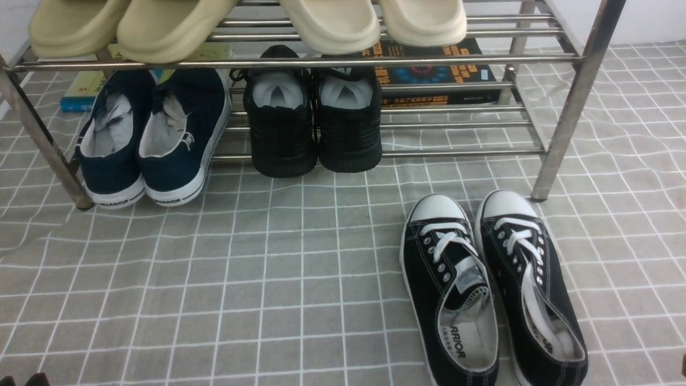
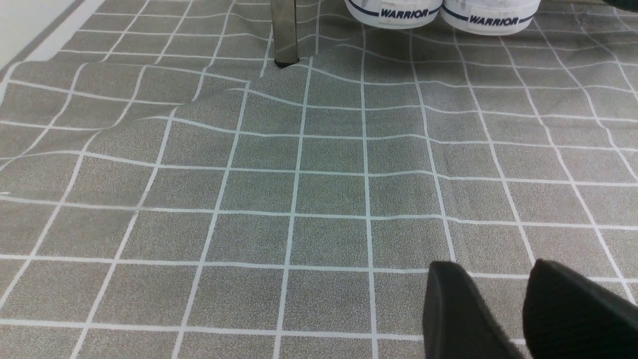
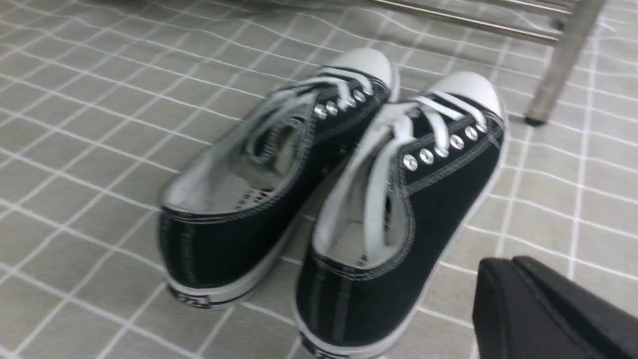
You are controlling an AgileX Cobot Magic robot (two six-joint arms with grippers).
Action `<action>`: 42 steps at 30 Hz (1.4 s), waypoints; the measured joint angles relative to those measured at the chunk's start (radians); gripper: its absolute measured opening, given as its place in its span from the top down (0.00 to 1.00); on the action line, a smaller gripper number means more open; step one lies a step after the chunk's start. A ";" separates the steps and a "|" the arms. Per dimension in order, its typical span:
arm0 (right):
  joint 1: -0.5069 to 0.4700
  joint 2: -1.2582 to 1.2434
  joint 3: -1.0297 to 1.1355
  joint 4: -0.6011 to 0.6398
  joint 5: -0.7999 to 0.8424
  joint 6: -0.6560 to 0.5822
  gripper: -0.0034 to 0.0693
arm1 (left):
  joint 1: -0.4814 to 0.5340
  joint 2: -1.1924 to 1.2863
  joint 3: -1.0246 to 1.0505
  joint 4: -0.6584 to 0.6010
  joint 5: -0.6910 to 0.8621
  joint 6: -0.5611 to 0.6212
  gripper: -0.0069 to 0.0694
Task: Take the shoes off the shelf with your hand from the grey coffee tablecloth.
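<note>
Black canvas sneakers [image 1: 557, 316]: side by side on grey cloth [image 1: 268, 268], toes twd steel shelf [image 1: 571, 118], off it. Looks done. R gripper [image 3: 507, 262] closed, empty, nr heels: lift straight up, don't nudge pair. L gripper [image 2: 496, 269] open, empty; keep clear.

Sneakers [image 1: 482, 289] on the cloth [image 1: 225, 279], before the shelf's [image 1: 300, 62] right end, slip-ons [image 1: 153, 134] far left
</note>
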 joint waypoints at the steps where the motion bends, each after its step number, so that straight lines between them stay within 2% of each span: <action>1: -0.034 -0.014 0.015 0.001 -0.002 0.000 0.95 | 0.000 0.000 0.000 0.000 0.000 0.000 0.59; 3: -0.160 -0.058 0.060 0.001 -0.002 0.000 0.95 | 0.000 0.000 0.000 0.000 0.000 0.000 0.59; 5: -0.204 -0.073 0.074 0.002 -0.004 0.000 0.95 | 0.000 0.000 0.000 0.000 0.000 0.000 0.59; 8: -0.332 -0.118 0.113 0.010 -0.004 0.000 0.95 | 0.000 0.000 0.000 0.000 0.000 0.000 0.59; 11: -0.398 -0.150 0.143 0.023 -0.010 0.000 0.95 | 0.000 0.000 0.000 0.000 0.000 0.000 0.59; 42: -0.416 -0.150 0.148 0.031 -0.022 0.000 0.90 | 0.000 0.000 0.000 0.000 0.000 0.000 0.59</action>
